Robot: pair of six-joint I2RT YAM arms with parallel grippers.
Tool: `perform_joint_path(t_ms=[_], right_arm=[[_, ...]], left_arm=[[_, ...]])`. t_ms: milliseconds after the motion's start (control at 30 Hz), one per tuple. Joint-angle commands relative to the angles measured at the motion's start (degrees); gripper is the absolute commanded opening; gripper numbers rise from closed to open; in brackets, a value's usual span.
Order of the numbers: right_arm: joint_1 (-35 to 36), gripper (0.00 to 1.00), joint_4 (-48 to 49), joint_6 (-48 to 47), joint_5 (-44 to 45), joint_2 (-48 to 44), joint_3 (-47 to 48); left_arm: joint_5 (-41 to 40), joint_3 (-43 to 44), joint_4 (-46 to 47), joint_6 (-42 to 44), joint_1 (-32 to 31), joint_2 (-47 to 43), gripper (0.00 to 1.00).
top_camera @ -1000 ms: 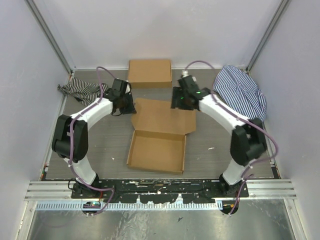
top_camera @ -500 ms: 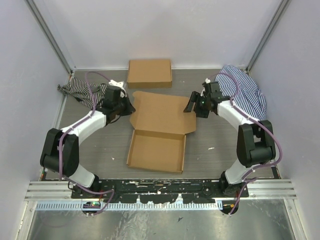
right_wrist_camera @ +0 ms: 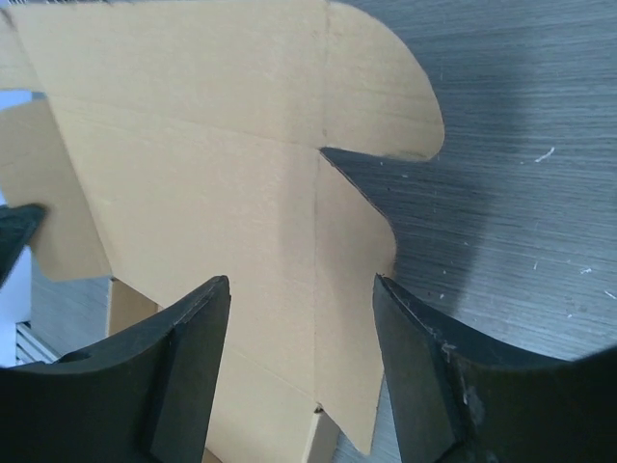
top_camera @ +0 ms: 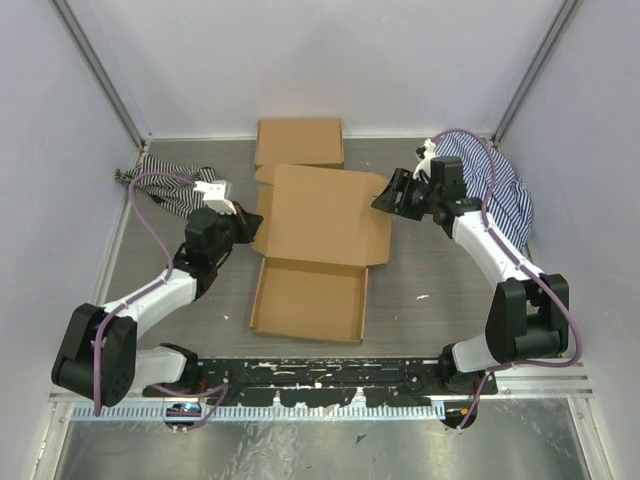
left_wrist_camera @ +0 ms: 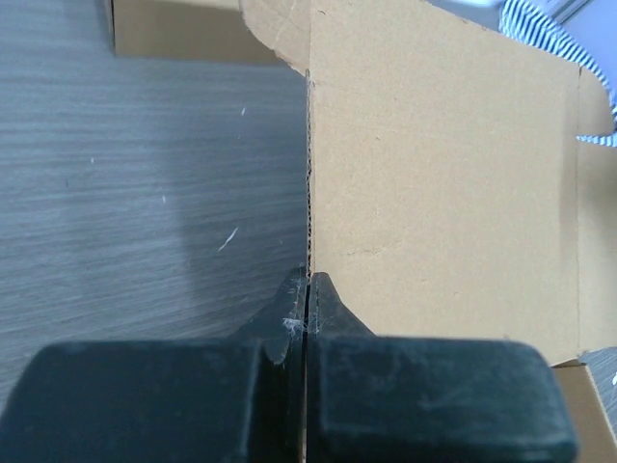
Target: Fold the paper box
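This is a robotics lab test cell. Plain white walls (top_camera: pixel 330 60) close in three sides and aluminium frame posts (top_camera: pixel 101 70) run up the corners. Two cabled robot arms (top_camera: pixel 160 295) are bolted to a black base plate (top_camera: pixel 320 372) at the near edge of a grey wood-grain tabletop (top_camera: pixel 410 260).

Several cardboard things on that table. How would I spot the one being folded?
Look at the middle of the grey table. The paper box lies there opened out: a shallow tray on the near side, with a wide lid panel and side flaps beyond it. The cardboard box by the far wall is a closed, plain rectangle.
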Motion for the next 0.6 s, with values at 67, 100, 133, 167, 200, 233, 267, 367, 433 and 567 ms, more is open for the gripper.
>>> perform_joint_path(t_ms=[67,100,133,167,200,233,267,367,433,567], right_arm=[[-0.11,0.64,-3.42,-5.91,4.87,-0.01,4.38],[-0.12,0.63,-4.42,-6.69,7.39,0.04,5.34],[-0.13,0.63,-5.39,-7.22,9.64,-0.10,6.01],[-0.10,0.63,-5.75,-7.86,11.08,-0.47,6.66],[-0.10,0.63,-6.10,-8.41,11.85,-0.86,7.35],[-0.16,0.63,-6.60,-8.95,12.24,-1.17,8.13],[-0.14,0.63,-7.12,-9.39,12.00,-1.33,8.93],[-0.11,0.63,-9.07,-11.39,9.80,-0.47,11.25],[-0.10,0.61,-9.31,-12.39,6.86,1.01,12.07],[-0.12,0.59,-8.72,-13.67,4.11,4.15,13.90]], left_arm=[[-0.09,-4.54,18.53,2.15,-0.16,-4.94,0.00],[0.00,-4.78,18.79,2.47,-0.16,-5.36,0.00],[0.11,-4.99,19.35,2.74,-0.24,-5.68,0.00],[0.06,-5.24,19.85,2.89,-0.25,-5.91,0.00],[-0.06,-5.52,20.24,2.93,-0.37,-6.17,0.00],[-0.18,-5.73,20.56,3.11,-0.34,-6.40,0.00],[-0.26,-5.85,20.64,3.22,-0.34,-6.60,0.00],[-0.08,-6.08,20.88,3.45,-0.34,-7.11,0.00],[0.09,-6.20,21.23,3.55,-0.42,-7.26,0.00],[0.63,-6.30,21.79,3.62,-0.43,-7.27,0.00]])
